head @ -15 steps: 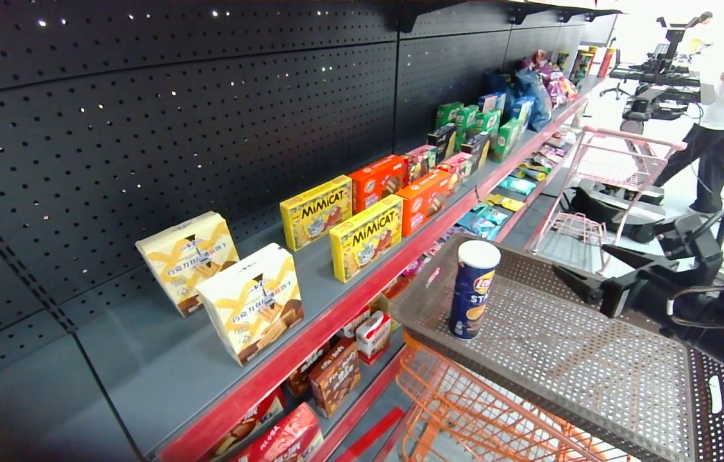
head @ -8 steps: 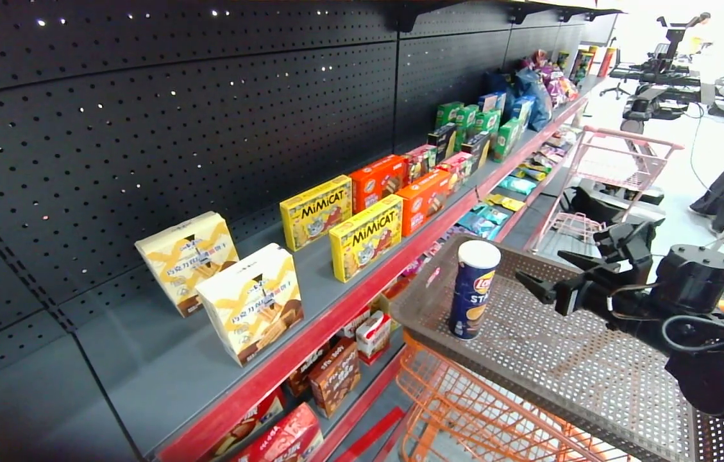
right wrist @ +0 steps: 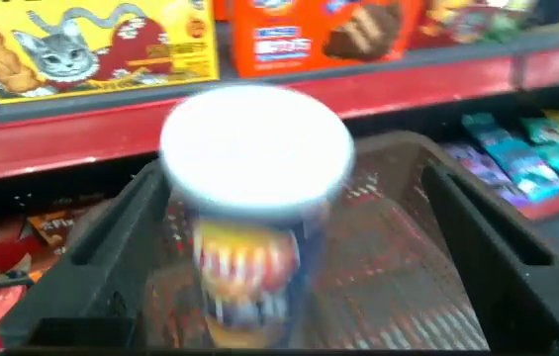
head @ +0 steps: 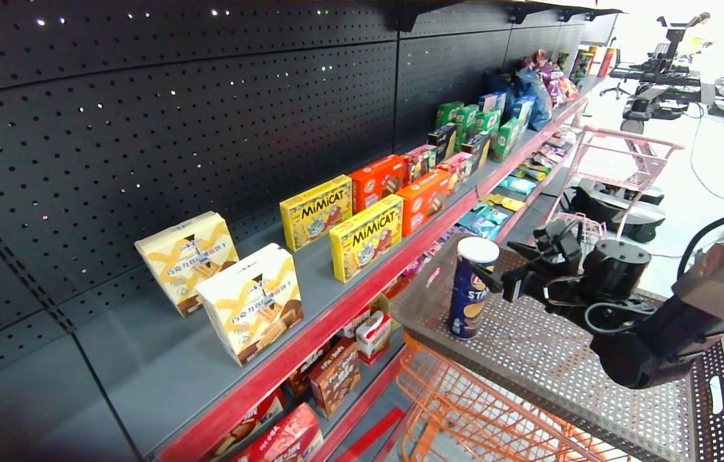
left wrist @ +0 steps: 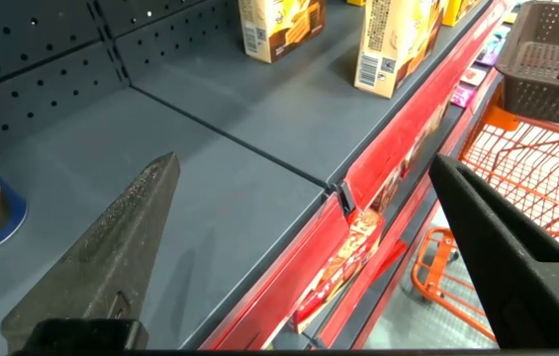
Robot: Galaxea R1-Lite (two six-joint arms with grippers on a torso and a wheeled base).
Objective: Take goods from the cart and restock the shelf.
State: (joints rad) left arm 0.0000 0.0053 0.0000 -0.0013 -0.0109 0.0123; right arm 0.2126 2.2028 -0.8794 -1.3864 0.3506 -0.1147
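Shop aisle: black pegboard (head: 208, 115) backs a grey shelf (head: 163, 366) with a red lip. Orange cart (head: 464, 410) stands just beside it, with a brown perforated tray (head: 567, 366) on top.

Item in hand: chip can (head: 472, 289), one, upright on the tray at the corner nearest the shelf. Right hand (head: 499, 263) is level with the can's upper part, fingers spread, one to each side, not yet pinching. Left hand (left wrist: 304, 168) is spread, holding nothing, over a bare stretch of shelf.

Handling, as judged: centre the can between the fingers. Take it on the body below the lid, not on the lid's rim. Press evenly so the tube does not tip. Lift straight up clear of the tray wall before swinging to the shelf.

Count on shelf, near end: cream boxes (head: 251, 301), two; yellow cat boxes (head: 365, 237), two; orange boxes (head: 424, 201), two. Farther stock is too crowded to count. Pink cart (head: 612, 160), one, down the aisle.
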